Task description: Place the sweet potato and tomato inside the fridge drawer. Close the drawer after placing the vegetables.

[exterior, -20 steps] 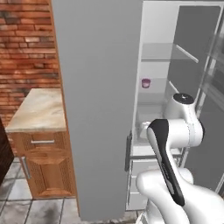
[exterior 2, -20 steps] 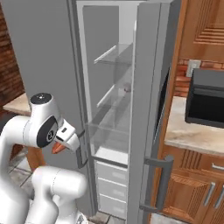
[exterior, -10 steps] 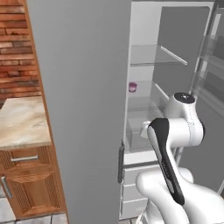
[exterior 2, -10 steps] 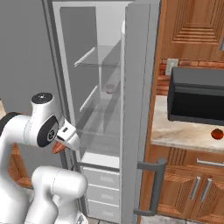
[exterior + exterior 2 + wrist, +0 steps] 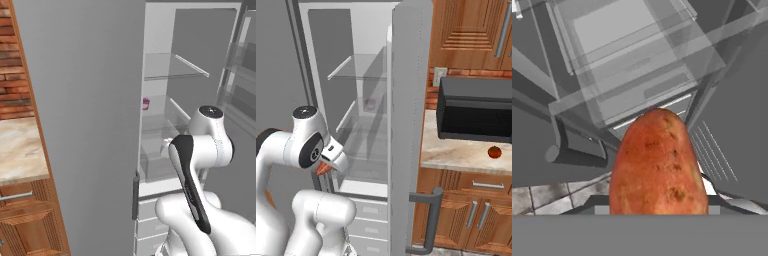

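The sweet potato [image 5: 657,165], an orange-brown lump, looms large in the hand view, and its tip [image 5: 321,169] pokes out below the hand in the right base view. My gripper [image 5: 326,164] is shut on it; the potato hides the fingertips. The fridge drawer [image 5: 627,65] is a clear bin lying ahead of the hand, inside the open fridge [image 5: 156,161] [image 5: 363,167]. Off to the right, the tomato [image 5: 495,152] sits on the stone counter [image 5: 456,157] below the microwave.
An open grey fridge door [image 5: 408,125] stands between the fridge interior and the counter. The other door [image 5: 85,115] is at left. A purple cup [image 5: 145,103] rests on a glass shelf. White drawer fronts [image 5: 368,212] are below the bin. The black microwave [image 5: 476,107] sits above the counter.
The whole picture has shifted as the base drove right and closer to the fridge; the tomato came into view. The arm's pose and its grip on the sweet potato are unchanged.
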You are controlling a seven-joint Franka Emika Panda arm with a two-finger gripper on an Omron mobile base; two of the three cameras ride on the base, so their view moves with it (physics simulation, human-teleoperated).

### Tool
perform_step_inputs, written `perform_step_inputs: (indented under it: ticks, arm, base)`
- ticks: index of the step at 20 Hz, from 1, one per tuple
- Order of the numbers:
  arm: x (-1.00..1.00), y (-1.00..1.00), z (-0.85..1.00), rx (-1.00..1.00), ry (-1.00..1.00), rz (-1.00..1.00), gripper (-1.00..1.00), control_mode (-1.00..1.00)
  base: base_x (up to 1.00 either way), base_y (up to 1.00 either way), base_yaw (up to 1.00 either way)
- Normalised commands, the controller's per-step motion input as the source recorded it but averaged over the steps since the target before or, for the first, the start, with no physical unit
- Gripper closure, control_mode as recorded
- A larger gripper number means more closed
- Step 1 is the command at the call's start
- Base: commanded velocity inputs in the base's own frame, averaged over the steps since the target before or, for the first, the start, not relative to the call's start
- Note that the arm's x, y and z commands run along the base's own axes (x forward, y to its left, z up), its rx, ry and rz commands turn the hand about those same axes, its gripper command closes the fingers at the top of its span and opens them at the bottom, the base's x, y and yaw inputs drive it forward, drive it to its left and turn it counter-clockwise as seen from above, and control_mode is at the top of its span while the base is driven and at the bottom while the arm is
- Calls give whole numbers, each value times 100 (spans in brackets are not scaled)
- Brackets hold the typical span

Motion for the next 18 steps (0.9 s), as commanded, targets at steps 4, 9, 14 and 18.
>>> perform_step_inputs:
  ticks: [4, 9, 14, 18]
  arm:
    - [63, 0, 60, 0, 3, -1, 100, -100]
    - [77, -8, 59, 0, 9, -5, 100, -100]
    - [62, -21, 10, 0, 6, -4, 100, -100]
    - [59, -41, -43, 11, 0, -1, 100, -100]
  base:
    - [0, 0, 0]
    - [0, 0, 0]
    - [0, 0, 0]
    - [0, 0, 0]
